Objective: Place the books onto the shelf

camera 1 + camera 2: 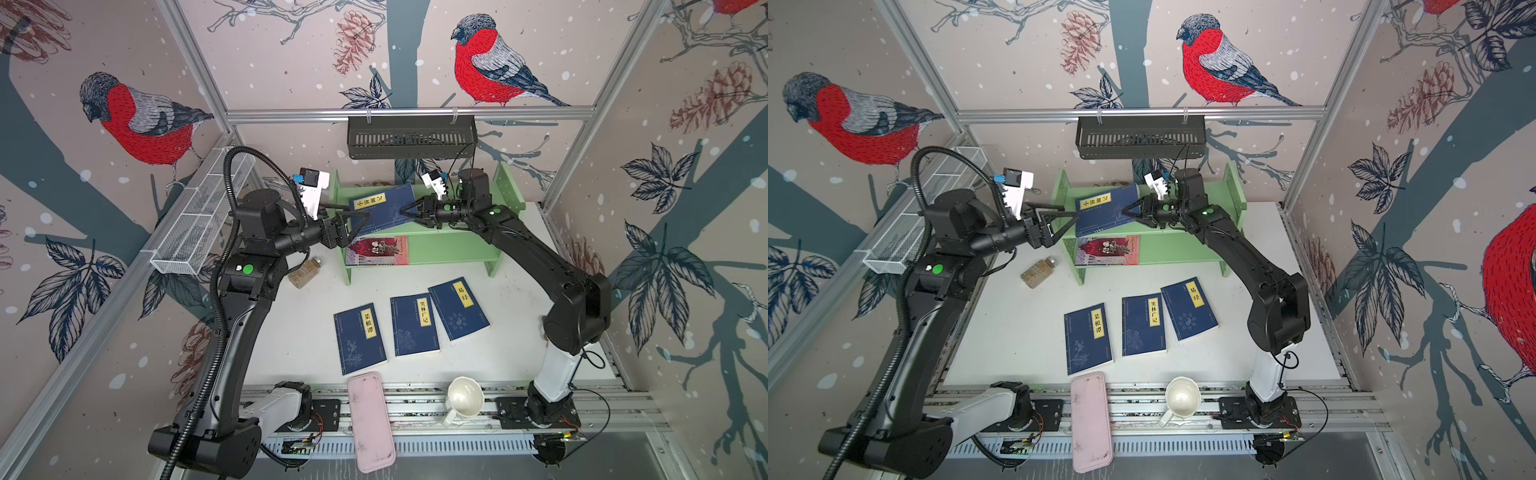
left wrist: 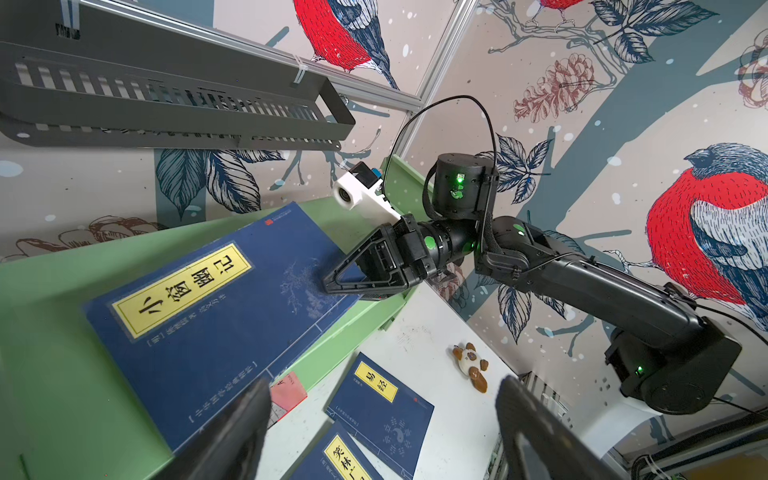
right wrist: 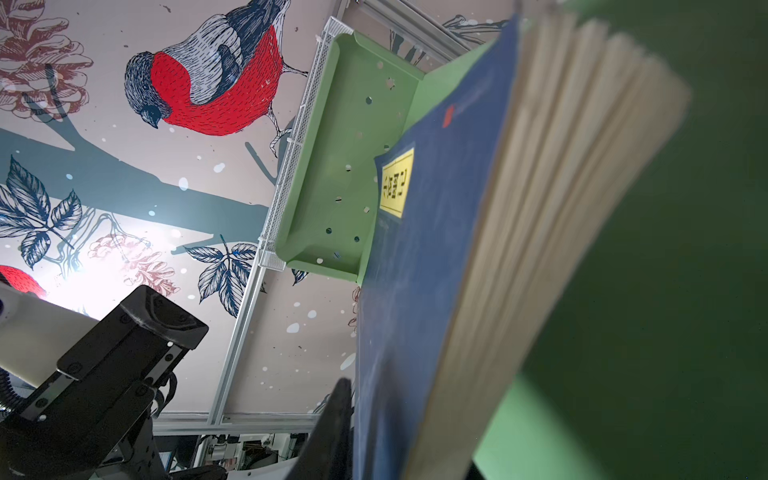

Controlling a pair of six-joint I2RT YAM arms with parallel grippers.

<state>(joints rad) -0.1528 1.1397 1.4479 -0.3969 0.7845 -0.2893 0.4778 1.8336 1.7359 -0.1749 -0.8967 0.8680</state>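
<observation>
The light green shelf [image 1: 453,245] [image 1: 1183,249] stands at the back of the table. A navy book [image 1: 384,208] [image 1: 1106,208] [image 2: 216,316] [image 3: 424,249] with a yellow label lies askew on its top tier, overhanging the front edge. My right gripper [image 1: 401,212] [image 1: 1123,211] [image 2: 328,286] is shut on that book's right edge; one finger [image 3: 332,428] presses the cover and the other is hidden. My left gripper [image 1: 359,226] [image 1: 1069,226] [image 2: 384,432] is open by the book's left front corner, holding nothing. A red-and-grey book [image 1: 378,250] lies on the lower tier. Three navy books [image 1: 359,338] [image 1: 414,326] [image 1: 458,308] lie flat on the table.
A black slotted basket [image 1: 411,137] hangs above the shelf. A white wire mesh basket [image 1: 203,216] runs along the left wall. A jar [image 1: 305,272] lies left of the shelf. A pink case [image 1: 370,422] and a white cup [image 1: 464,399] sit at the front rail. A small toy [image 2: 471,365] lies on the table.
</observation>
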